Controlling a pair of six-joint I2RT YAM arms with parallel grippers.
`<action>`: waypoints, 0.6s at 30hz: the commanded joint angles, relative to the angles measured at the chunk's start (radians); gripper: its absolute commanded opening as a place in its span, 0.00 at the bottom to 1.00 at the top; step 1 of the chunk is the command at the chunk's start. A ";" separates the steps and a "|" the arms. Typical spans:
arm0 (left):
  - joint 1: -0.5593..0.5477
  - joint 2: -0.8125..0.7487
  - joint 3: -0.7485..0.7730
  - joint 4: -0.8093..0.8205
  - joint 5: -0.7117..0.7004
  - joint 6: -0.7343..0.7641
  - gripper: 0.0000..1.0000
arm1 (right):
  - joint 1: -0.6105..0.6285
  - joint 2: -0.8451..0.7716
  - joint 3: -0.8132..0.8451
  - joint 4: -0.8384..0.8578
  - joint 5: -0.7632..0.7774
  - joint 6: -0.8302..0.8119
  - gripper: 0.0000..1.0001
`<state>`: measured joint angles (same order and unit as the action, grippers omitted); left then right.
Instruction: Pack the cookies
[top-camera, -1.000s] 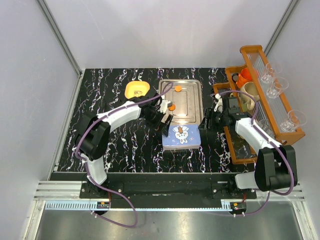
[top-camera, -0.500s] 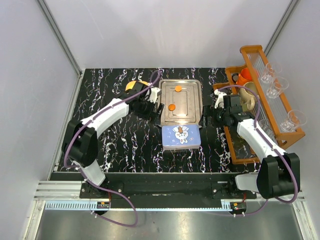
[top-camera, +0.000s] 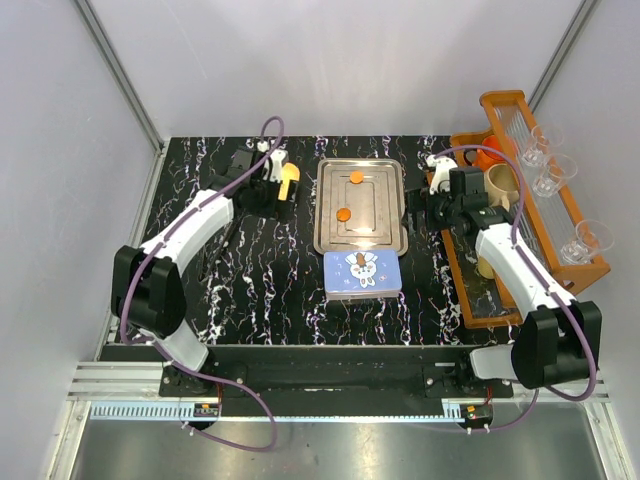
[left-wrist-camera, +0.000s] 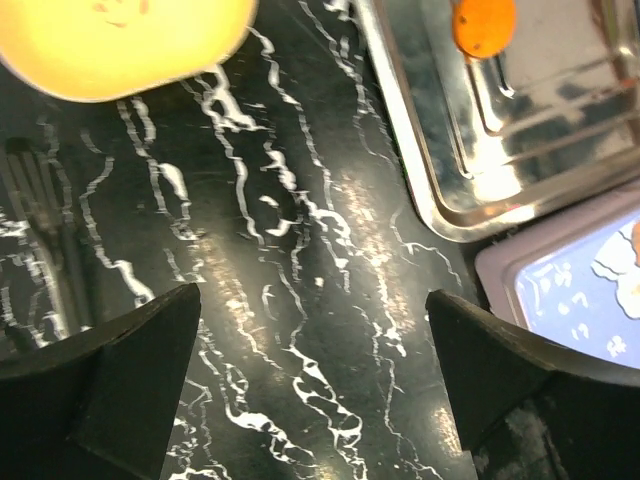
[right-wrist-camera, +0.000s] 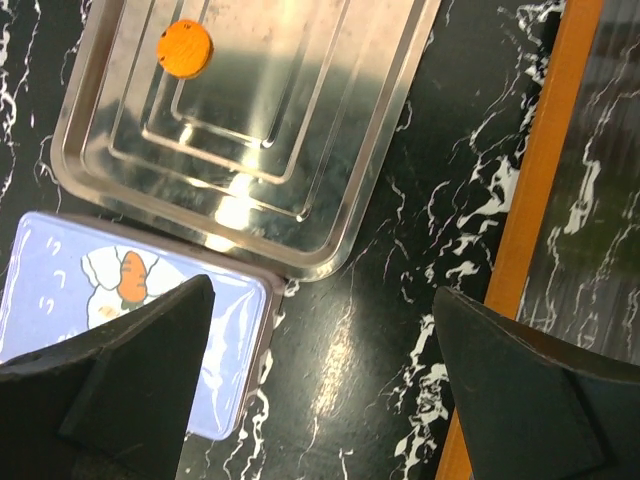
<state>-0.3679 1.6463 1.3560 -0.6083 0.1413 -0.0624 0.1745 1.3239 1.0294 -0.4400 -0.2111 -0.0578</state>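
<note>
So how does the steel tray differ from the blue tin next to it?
The steel tray is bare silver, larger, and holds two orange cookies; the blue tin is printed with a rabbit, smaller, with nothing on it. Both are rounded rectangles lying flat on the table.

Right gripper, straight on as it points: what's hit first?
The right gripper probably meets bare table just off the corner of the metal tray, beside the blue tin; depth unclear, might clip the rim.
</note>
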 joint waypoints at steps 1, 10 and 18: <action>0.035 -0.059 0.048 0.100 -0.078 0.009 0.99 | 0.010 0.049 0.090 0.023 0.076 -0.042 1.00; 0.090 -0.123 0.051 0.219 -0.098 0.024 0.99 | 0.010 0.107 0.211 0.038 0.111 -0.048 1.00; 0.132 -0.128 0.095 0.219 -0.095 -0.001 0.99 | 0.010 0.121 0.281 0.029 0.101 -0.046 1.00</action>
<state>-0.2562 1.5585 1.3922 -0.4438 0.0669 -0.0517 0.1764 1.4395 1.2442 -0.4377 -0.1207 -0.0929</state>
